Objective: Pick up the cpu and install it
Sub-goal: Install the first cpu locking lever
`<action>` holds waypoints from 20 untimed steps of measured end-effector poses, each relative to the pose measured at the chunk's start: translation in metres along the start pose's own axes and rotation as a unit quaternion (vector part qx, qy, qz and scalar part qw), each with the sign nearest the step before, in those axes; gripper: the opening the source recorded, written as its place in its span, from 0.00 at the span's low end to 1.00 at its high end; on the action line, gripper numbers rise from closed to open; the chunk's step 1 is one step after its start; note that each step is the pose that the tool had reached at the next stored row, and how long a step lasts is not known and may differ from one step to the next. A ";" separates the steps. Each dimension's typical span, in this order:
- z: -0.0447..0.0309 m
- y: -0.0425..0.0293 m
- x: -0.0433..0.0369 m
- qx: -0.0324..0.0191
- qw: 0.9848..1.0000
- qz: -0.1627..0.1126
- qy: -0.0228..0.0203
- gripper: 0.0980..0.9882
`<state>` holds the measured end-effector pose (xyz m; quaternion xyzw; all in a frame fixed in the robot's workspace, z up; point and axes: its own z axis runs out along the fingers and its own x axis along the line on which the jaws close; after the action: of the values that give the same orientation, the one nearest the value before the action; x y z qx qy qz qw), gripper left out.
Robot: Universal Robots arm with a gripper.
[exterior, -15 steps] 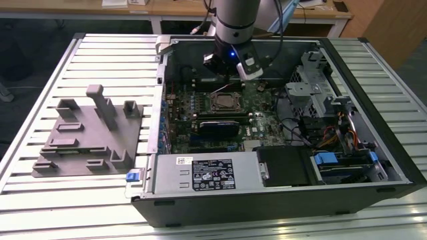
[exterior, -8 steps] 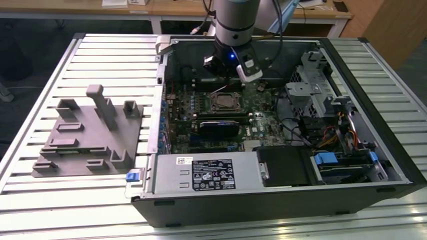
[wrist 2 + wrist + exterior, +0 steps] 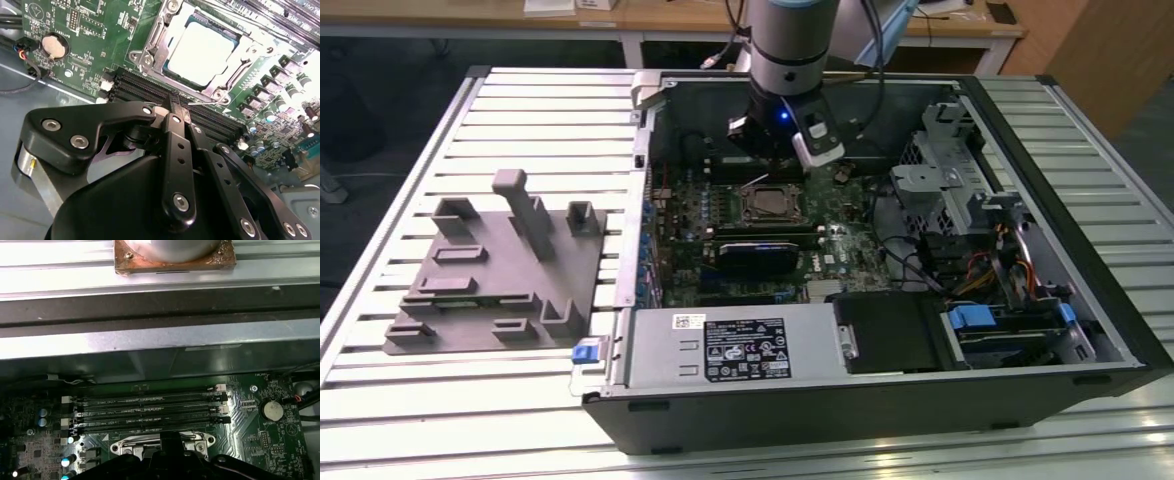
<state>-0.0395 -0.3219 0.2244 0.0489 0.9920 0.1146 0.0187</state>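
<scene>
Gripper point(image 3: 177, 107) fingers pinched together and empty, I see it just beside the cpu point(image 3: 202, 52) seated in its motherboard point(image 3: 90, 30) socket

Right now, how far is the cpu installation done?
Done: the cpu lies inside the socket frame on the motherboard. In hand: the gripper hovers above the memory slots beside it, carrying no cpu. Left: I cannot tell whether the socket is latched.

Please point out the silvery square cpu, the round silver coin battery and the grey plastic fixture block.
silvery square cpu point(image 3: 201, 54): second wrist view, middle of its metal top.
round silver coin battery point(image 3: 272, 410): first wrist view, its face.
grey plastic fixture block point(image 3: 480, 290): exterior view, flat base.
</scene>
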 end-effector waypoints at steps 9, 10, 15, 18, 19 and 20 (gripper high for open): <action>0.0042 0.0022 0.0002 0.015 1.000 0.006 -0.004 0.01; 0.0046 0.0026 0.0003 0.015 1.000 0.006 -0.004 0.01; 0.0073 0.0051 0.0016 0.015 1.000 0.004 -0.015 0.01; 0.0085 0.0053 0.0029 0.016 0.999 0.001 -0.029 0.01; 0.0090 0.0054 0.0036 0.016 0.999 0.000 -0.034 0.01; 0.0095 0.0053 0.0047 0.015 0.999 -0.001 -0.038 0.01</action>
<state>-0.0433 -0.3141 0.2162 0.0530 0.9922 0.0976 0.0558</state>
